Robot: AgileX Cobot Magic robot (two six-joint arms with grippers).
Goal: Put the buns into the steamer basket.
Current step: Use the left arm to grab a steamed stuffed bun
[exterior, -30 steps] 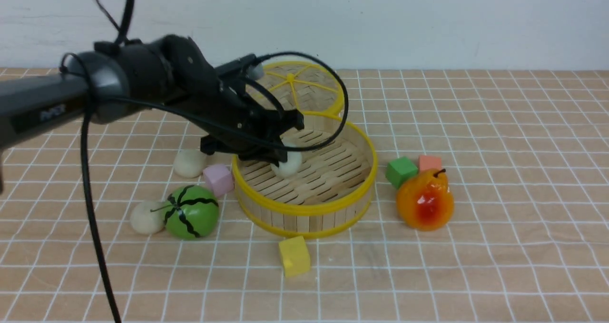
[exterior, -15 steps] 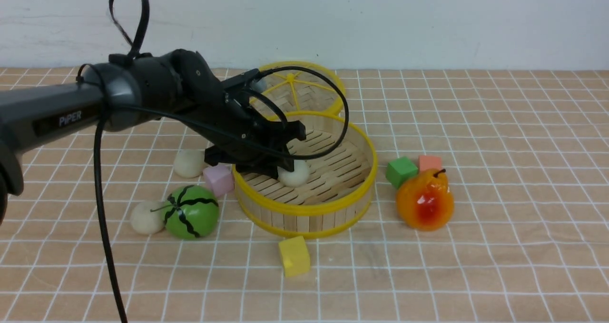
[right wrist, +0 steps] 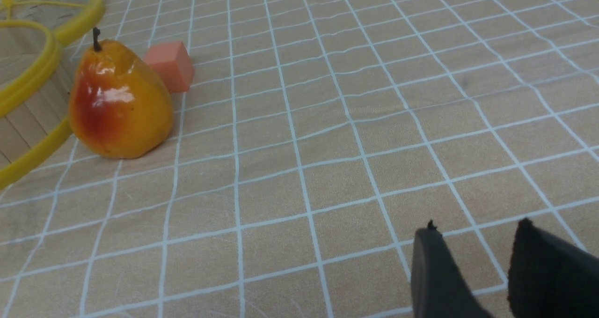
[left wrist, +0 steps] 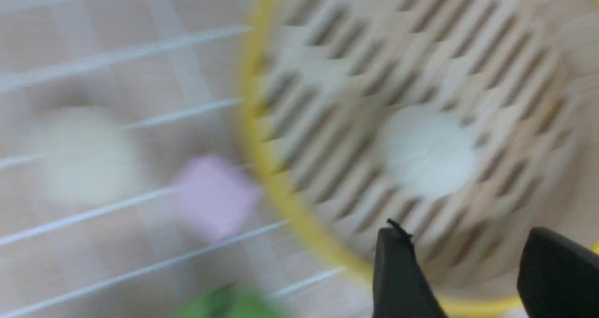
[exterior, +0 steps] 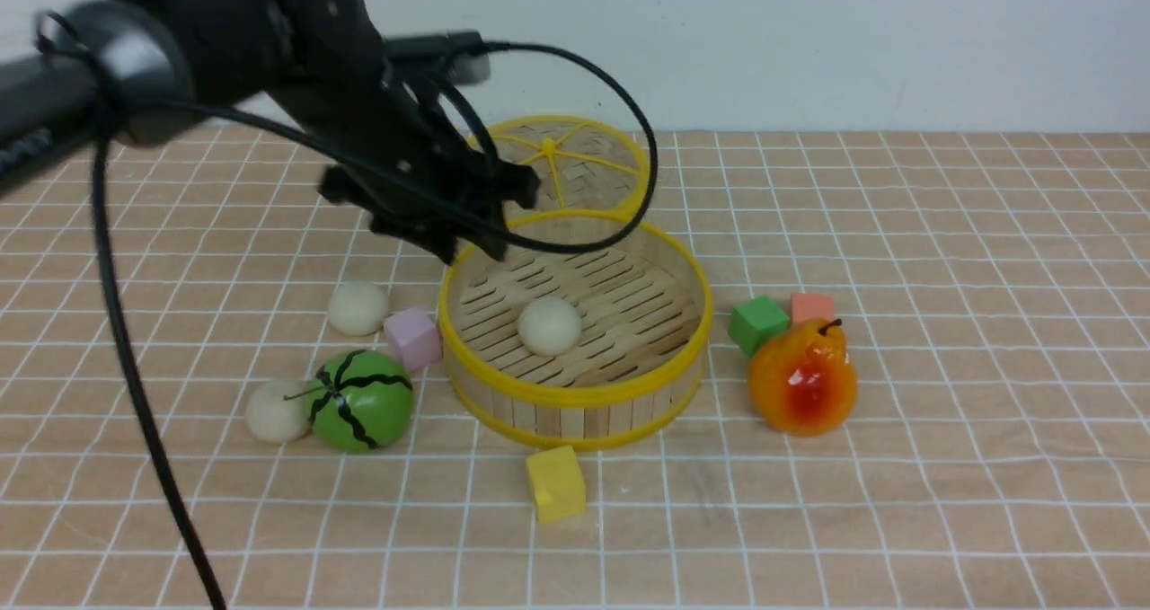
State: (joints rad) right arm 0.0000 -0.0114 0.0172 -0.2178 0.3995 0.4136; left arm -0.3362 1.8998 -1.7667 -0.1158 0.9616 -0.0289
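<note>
The steamer basket (exterior: 575, 394) stands mid-table with one bun (exterior: 549, 325) lying on its slatted floor; that bun also shows in the left wrist view (left wrist: 428, 150), blurred. A second bun (exterior: 358, 307) lies left of the basket beside the pink cube (exterior: 412, 339). A third bun (exterior: 278, 410) touches the green watermelon toy (exterior: 362, 400). My left gripper (exterior: 472, 249) hangs open and empty above the basket's far-left rim, clear of the bun; it shows open in its wrist view (left wrist: 463, 243). My right gripper (right wrist: 477, 231) is open and empty over bare cloth, out of the front view.
The woven lid (exterior: 575, 165) lies behind the basket. A pear (exterior: 802, 376), a green cube (exterior: 757, 323) and an orange cube (exterior: 812, 306) sit right of the basket. A yellow cube (exterior: 555, 482) lies in front. The left arm's cable loops over the basket's far side.
My left gripper let go of the bun in the basket, opened, and rose up and leftward out of it. The bun stays on the slats.
</note>
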